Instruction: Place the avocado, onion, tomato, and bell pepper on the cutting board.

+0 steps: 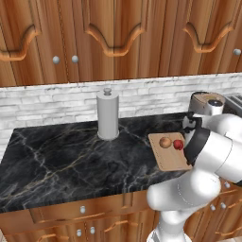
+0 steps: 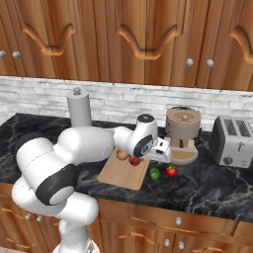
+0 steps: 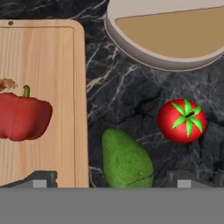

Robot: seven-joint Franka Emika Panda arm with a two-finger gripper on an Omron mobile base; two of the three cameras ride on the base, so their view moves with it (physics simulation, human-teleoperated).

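Hand view shows avocado (image 3: 126, 159) beside tomato (image 3: 182, 120), off board (image 3: 48, 65).

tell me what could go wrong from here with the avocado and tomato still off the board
1. The open claw hangs over the avocado; that rounded shape could slip out as it closes.
2. The tomato sits close by on the counter, so a finger might nudge it and set it rolling.
3. The pepper and onion already crowd the board near that edge.
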